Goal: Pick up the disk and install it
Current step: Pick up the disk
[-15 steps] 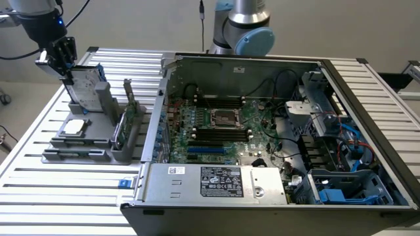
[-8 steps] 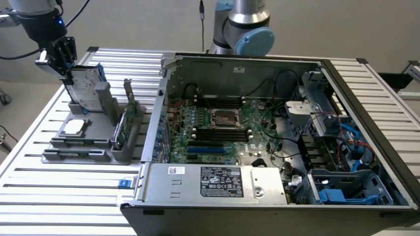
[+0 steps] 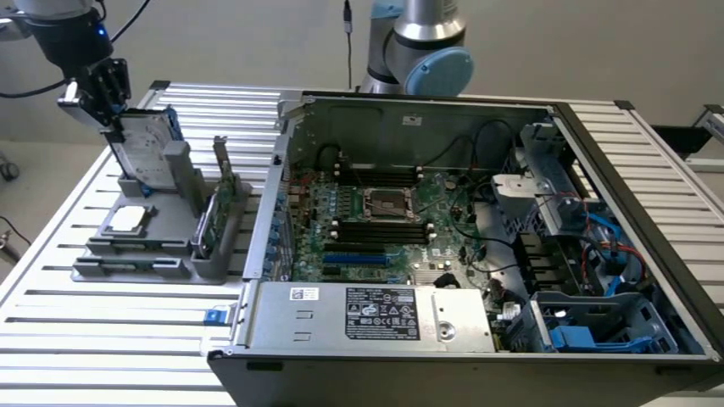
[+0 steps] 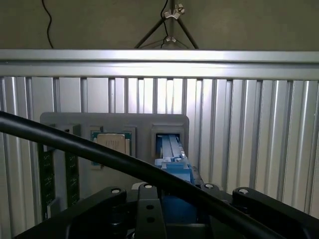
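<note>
The disk (image 3: 145, 144) is a silver-grey drive with a white label in a blue carrier. It stands tilted at the back of the grey holder (image 3: 136, 254) at the exterior view's left, its lower end behind a grey post. My gripper (image 3: 114, 119) is at its upper edge, shut on it. In the wrist view the blue carrier of the disk (image 4: 174, 172) sits between the black gripper (image 4: 175, 199) fingers, right above the holder's slot (image 4: 169, 142).
The holder also carries a small square chip (image 3: 128, 218) and a green circuit card (image 3: 223, 191) standing on edge. An open computer case (image 3: 453, 212) fills the middle and right of the slatted table (image 3: 68, 314), with blue drive bays (image 3: 588, 331) at its near right corner. A black cable (image 4: 99, 154) crosses the wrist view.
</note>
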Available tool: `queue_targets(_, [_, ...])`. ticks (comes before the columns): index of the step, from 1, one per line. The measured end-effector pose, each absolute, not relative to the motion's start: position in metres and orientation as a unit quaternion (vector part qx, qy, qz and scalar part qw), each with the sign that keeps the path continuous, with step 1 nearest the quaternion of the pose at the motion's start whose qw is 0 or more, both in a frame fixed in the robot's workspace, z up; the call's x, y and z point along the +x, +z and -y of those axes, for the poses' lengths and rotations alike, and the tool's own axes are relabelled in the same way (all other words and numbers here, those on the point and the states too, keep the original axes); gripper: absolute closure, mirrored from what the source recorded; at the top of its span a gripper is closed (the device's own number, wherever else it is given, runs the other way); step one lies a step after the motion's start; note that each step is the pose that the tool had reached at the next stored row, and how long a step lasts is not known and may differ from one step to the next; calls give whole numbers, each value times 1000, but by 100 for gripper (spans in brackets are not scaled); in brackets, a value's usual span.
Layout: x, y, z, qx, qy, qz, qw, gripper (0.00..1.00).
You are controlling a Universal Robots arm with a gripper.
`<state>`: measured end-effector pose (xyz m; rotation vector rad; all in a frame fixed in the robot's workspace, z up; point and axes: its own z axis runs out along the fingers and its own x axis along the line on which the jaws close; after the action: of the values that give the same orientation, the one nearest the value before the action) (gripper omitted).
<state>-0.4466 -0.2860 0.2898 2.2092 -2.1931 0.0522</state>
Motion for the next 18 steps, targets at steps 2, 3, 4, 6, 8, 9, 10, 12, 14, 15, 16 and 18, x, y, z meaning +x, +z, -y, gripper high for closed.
queue_targets(2, [-446, 295, 286, 710, 17, 704, 14, 67])
queue_targets(3, [-446, 297, 286, 710, 17, 704, 14, 67])
queue_targets(4, [-446, 301, 286, 710, 17, 704, 14, 67])
queue_targets(6, [-445, 307, 286, 710, 17, 704, 14, 67])
queue_targets(8, [-443, 315, 286, 710, 17, 704, 14, 67])
queue_targets(9, [-442, 319, 286, 710, 17, 704, 14, 67])
queue_targets(10, [-441, 324, 286, 710, 17, 704, 14, 67])
queue_targets(12, [-440, 333, 286, 710, 17, 703, 14, 67])
queue_targets(14, [-440, 342, 286, 710, 17, 703, 14, 67])
queue_targets(15, [-440, 347, 286, 710, 17, 703, 14, 67])
queue_targets(16, [-440, 351, 286, 711, 17, 703, 14, 67])
queue_targets(18, [-439, 360, 286, 711, 17, 703, 14, 67])
